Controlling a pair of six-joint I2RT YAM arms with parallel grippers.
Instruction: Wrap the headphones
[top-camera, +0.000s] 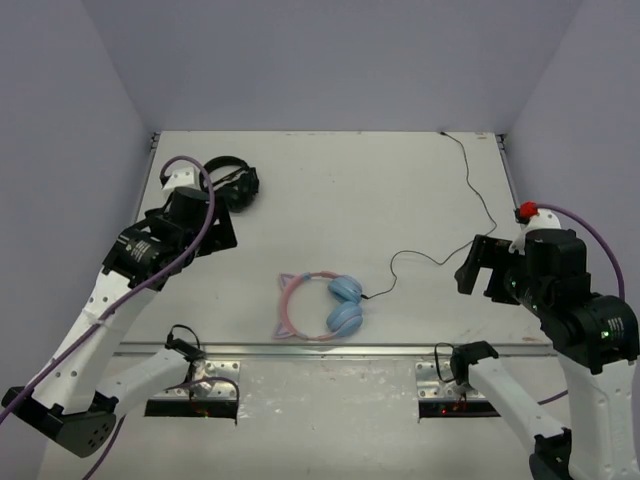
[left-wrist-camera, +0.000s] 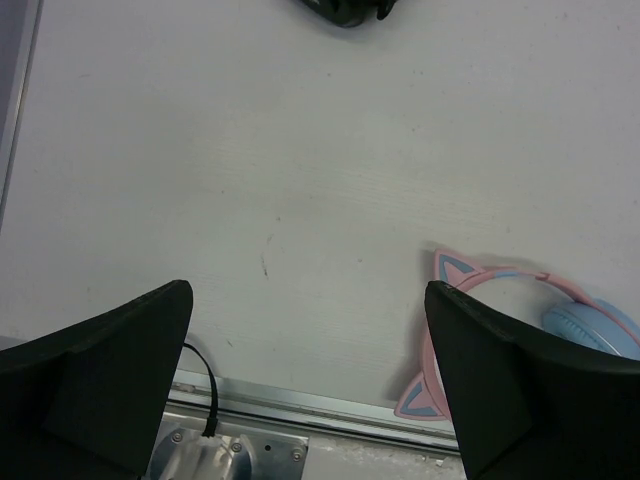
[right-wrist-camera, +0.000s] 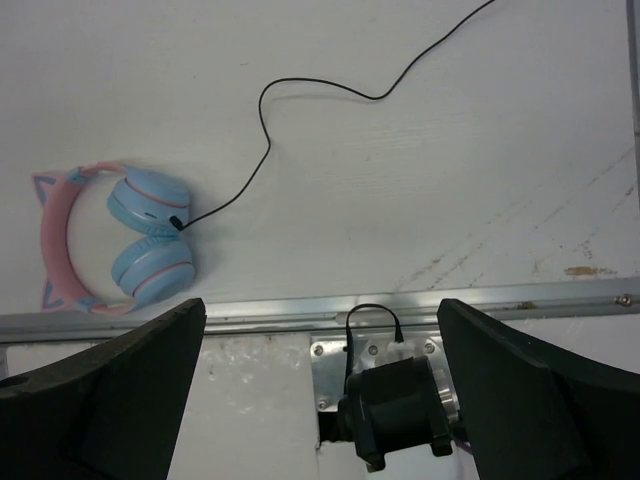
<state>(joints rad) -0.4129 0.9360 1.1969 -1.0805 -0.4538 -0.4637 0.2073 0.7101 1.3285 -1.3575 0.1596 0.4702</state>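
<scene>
The headphones (top-camera: 322, 305) lie flat near the table's front edge, with a pink cat-ear headband and two light blue ear cups side by side. Their thin black cable (top-camera: 430, 258) runs loose from the cups to the right and up to the back edge. My left gripper (top-camera: 214, 234) is open and empty, raised to the left of and behind them. My right gripper (top-camera: 478, 268) is open and empty, raised to their right. The left wrist view shows the open gripper (left-wrist-camera: 308, 295) with the headband (left-wrist-camera: 478, 280) beside the right finger. The right wrist view shows the open gripper (right-wrist-camera: 322, 310), the headphones (right-wrist-camera: 130, 240) and the cable (right-wrist-camera: 265, 130).
All-black headphones (top-camera: 236, 183) lie at the back left, behind the left arm, and show at the top of the left wrist view (left-wrist-camera: 345, 10). A metal rail (top-camera: 320, 349) runs along the table's front edge. The right arm's base mount (right-wrist-camera: 395, 405) sits below it.
</scene>
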